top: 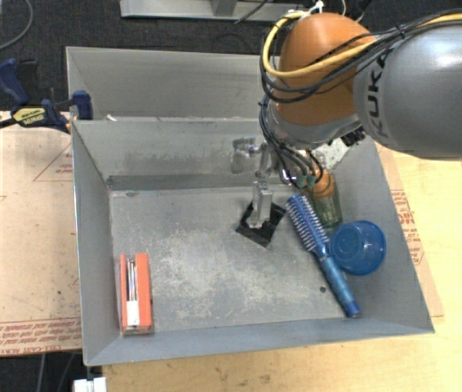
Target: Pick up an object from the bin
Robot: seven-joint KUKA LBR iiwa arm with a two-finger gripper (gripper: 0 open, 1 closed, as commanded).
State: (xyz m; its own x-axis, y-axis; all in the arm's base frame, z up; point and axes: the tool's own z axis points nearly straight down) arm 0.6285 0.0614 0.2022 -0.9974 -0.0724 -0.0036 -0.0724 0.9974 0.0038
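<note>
My gripper (259, 212) hangs near the middle of the bin, its fingers pointing down onto a small black flat block (261, 224) on the bin floor. The fingertips look close together at the block's top edge, touching or just above it; the block is not lifted. Just to the right lies a blue hairbrush (319, 250) with its bristled head near the gripper and its handle running toward the front right. A greenish bottle with an orange cap (326, 200) stands behind the brush.
A blue round cup (358, 247) sits at the right beside the brush. An orange and white flat pack (135, 292) lies at the front left. The arm with its orange dome and cables reaches in from the upper right.
</note>
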